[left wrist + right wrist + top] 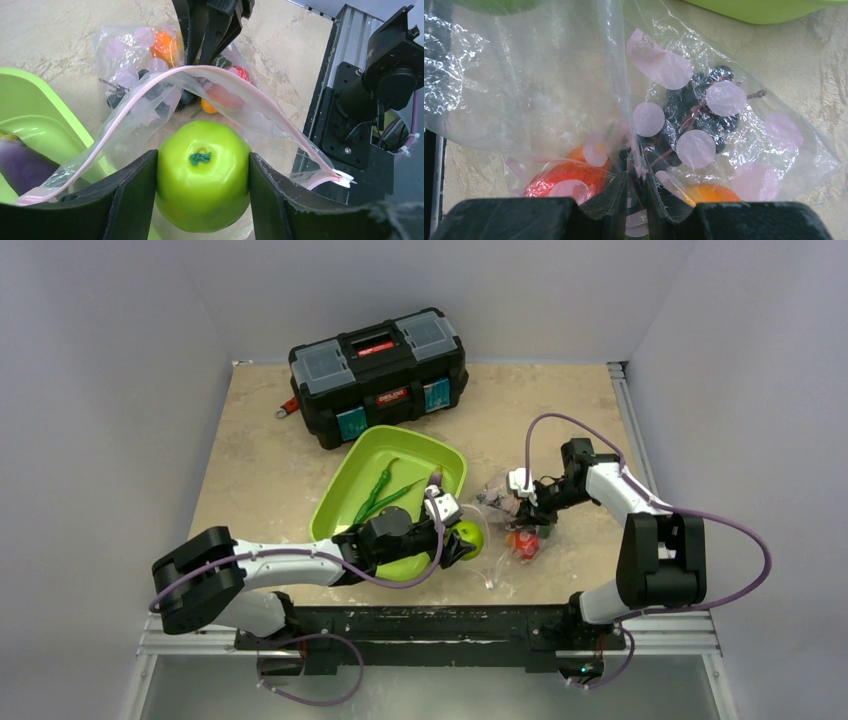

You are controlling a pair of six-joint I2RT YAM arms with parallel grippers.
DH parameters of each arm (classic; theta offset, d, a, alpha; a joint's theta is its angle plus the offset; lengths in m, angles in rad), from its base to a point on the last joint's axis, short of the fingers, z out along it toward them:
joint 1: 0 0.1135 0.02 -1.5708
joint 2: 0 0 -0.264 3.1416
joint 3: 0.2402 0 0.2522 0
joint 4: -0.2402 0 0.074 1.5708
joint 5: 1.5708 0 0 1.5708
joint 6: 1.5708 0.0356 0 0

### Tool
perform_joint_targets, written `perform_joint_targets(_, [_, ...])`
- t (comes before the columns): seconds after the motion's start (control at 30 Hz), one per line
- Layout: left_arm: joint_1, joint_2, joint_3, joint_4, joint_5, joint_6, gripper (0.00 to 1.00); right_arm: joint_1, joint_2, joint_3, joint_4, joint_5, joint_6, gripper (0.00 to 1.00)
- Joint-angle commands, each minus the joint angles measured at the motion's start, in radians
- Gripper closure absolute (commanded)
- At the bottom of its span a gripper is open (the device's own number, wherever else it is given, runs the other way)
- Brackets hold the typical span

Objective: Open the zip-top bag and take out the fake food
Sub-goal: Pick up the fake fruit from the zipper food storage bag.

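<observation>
Left wrist view: with apple (202,195) gripped between left gripper (201,165) jaws, pull back out of zip-top bag (145,105), right gripper (636,180) pinched narrow on its film

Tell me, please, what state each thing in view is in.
zip-top bag: mouth open, dark berries inside.
green toy fruit: gripped, at the bag's mouth.
left gripper: shut on the green toy fruit.
right gripper: shut on the bag's plastic.
green tray: upright, holding chili peppers.
toolbox: lid closed.
</observation>
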Motion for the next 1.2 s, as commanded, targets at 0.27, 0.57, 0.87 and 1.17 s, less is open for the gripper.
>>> perform_joint_targets(0.27, [0.001,-0.053,-0.039,0.052,0.003,0.0,1.0,-0.01,-0.018,-0.002,0.014,0.017,-0.015,0.81])
perform_joint_targets(0.57, [0.005,-0.158,-0.073,0.03,-0.052,-0.007,1.0,-0.011,-0.019,-0.002,0.013,0.013,-0.014,0.81])
perform_joint_targets(0.87, [0.055,-0.163,-0.112,0.176,-0.064,-0.139,1.0,-0.013,-0.015,-0.003,0.012,0.011,-0.018,0.81])
perform_joint_targets(1.17, [0.132,-0.403,-0.146,-0.048,0.044,-0.185,1.0,-0.014,-0.013,0.001,0.012,0.01,-0.012,0.81])
